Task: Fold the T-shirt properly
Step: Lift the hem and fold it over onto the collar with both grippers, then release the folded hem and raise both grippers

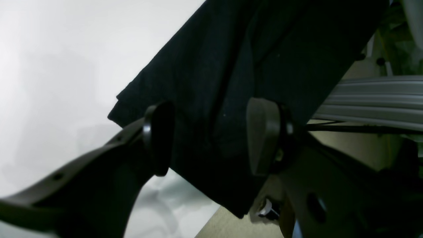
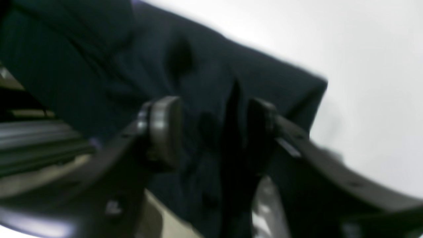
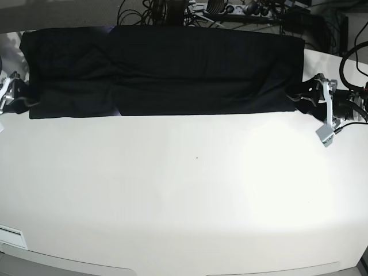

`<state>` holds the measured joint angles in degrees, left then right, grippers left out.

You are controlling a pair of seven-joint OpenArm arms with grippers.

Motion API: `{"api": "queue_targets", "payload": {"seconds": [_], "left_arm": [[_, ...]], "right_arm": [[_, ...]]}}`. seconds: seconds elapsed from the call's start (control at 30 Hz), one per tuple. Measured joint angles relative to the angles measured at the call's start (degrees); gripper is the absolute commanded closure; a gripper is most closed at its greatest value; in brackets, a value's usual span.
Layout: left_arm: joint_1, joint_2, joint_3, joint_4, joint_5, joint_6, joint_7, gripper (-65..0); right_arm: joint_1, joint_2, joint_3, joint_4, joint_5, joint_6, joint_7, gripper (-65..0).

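- Two hands sit at opposite ends of the T-shirt (image 3: 164, 72), which lies as a long black band across the far part of the white surface (image 3: 184, 190)
- The left hand (image 1: 211, 138) is spread wide, its pads (image 1: 261, 135) straddling the shirt's end near a corner; grip not confirmed
- The right hand (image 2: 211, 132) is likewise wide, black cloth lying between its pads (image 2: 163, 129); the view is blurred
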<state>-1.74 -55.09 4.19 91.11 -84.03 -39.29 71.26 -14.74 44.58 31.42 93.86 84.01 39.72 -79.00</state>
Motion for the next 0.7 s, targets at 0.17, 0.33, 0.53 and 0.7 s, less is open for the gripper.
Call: {"api": "queue_targets", "payload": {"seconds": [0.17, 0.33, 0.53, 0.7], "left_arm": [[0.0, 0.09, 0.0, 0.0, 0.0, 1.53, -1.84, -36.8], [0.02, 0.96, 0.0, 0.0, 0.0, 1.53, -1.77, -36.8], [0.0, 0.94, 0.0, 0.0, 0.0, 1.53, -1.79, -36.8], [0.0, 0.96, 0.0, 0.0, 0.59, 1.53, -2.93, -36.9]], "right_arm": [[-0.17, -7.8, 4.39, -0.02, -0.35, 0.0, 2.73, 0.0], [-0.5, -18.45, 4.74, -0.09, -0.76, 0.0, 2.93, 0.0], [-0.46, -24.57, 4.76, -0.13, -0.83, 0.0, 2.12, 0.0], [-2.05, -26.75, 2.4, -0.15, -9.97, -0.02, 9.99, 0.0]]}}
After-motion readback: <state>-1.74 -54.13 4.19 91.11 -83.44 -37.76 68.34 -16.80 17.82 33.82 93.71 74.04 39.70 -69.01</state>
